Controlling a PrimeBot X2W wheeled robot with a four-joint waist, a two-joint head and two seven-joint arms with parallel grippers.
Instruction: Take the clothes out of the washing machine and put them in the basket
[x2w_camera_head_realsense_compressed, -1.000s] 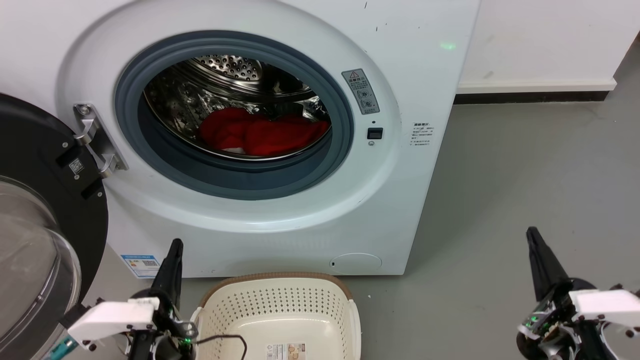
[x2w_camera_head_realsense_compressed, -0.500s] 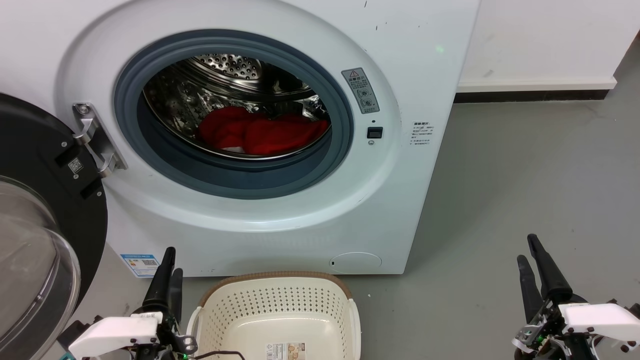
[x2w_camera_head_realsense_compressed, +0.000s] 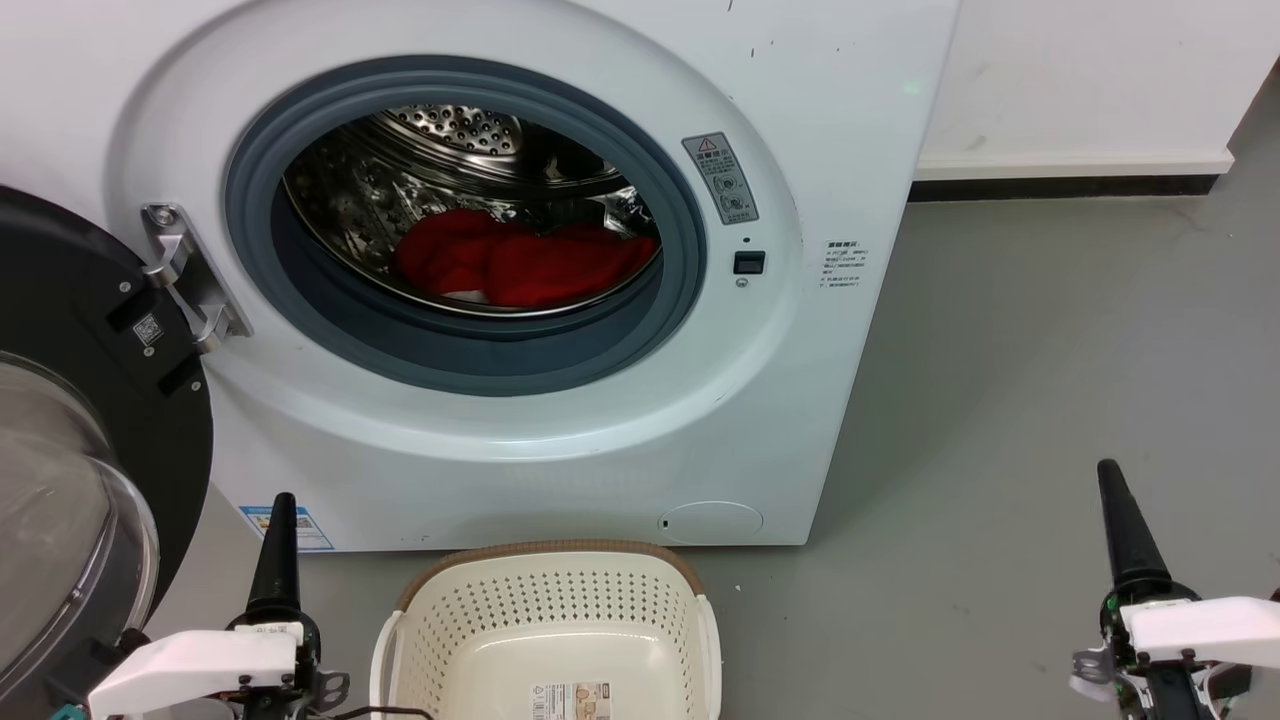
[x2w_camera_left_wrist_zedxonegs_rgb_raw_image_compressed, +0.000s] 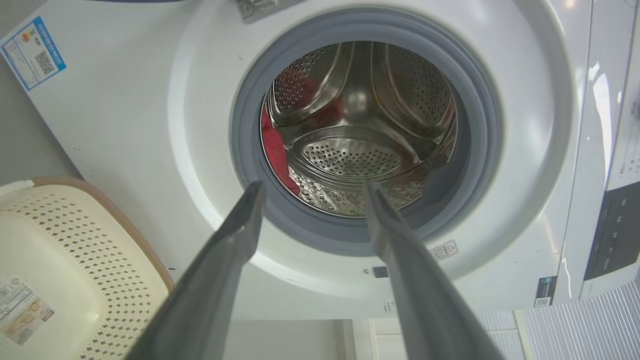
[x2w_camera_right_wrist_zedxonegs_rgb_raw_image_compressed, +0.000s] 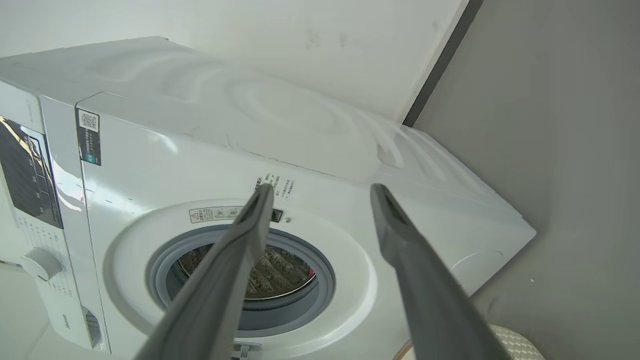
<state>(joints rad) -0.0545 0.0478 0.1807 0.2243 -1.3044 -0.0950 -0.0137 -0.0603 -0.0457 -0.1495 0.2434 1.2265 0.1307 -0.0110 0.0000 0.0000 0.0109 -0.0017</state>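
The washing machine (x2w_camera_head_realsense_compressed: 780, 420) stands on the grey floor (x2w_camera_head_realsense_compressed: 1050, 350) with its back to a white wall. Its black-rimmed glass door (x2w_camera_head_realsense_compressed: 70, 290) is swung wide open on the robot's left.

The clothes (x2w_camera_head_realsense_compressed: 520, 265) lie in the bottom of the perforated steel drum (x2w_camera_head_realsense_compressed: 450, 130), behind the grey rubber seal (x2w_camera_head_realsense_compressed: 450, 365). They make one red heap, its long axis running side to side across the opening, from the left of the drum's floor to its right wall. A sliver of white fabric shows under the heap's front edge.

The basket (x2w_camera_head_realsense_compressed: 545, 555) sits on the floor just before the machine's lower front, mouth up, with its brown-rimmed end toward the machine and a label (x2w_camera_head_realsense_compressed: 570, 700) on its bottom. Its near part is cut off, so I cannot tell which way its long axis runs.

The left end effector (x2w_camera_head_realsense_compressed: 282, 505) hangs low beside the basket's left side, well apart from the clothes. From its wrist, the two fingers (x2w_camera_left_wrist_zedxonegs_rgb_raw_image_compressed: 225, 260) are spread wide, gripping nothing and aimed at the drum opening.

The right end effector (x2w_camera_head_realsense_compressed: 1108, 475) hangs over bare floor, well to the right of the machine. Its fingers (x2w_camera_right_wrist_zedxonegs_rgb_raw_image_compressed: 425, 280) are also spread wide and empty, pointing toward the machine's front.
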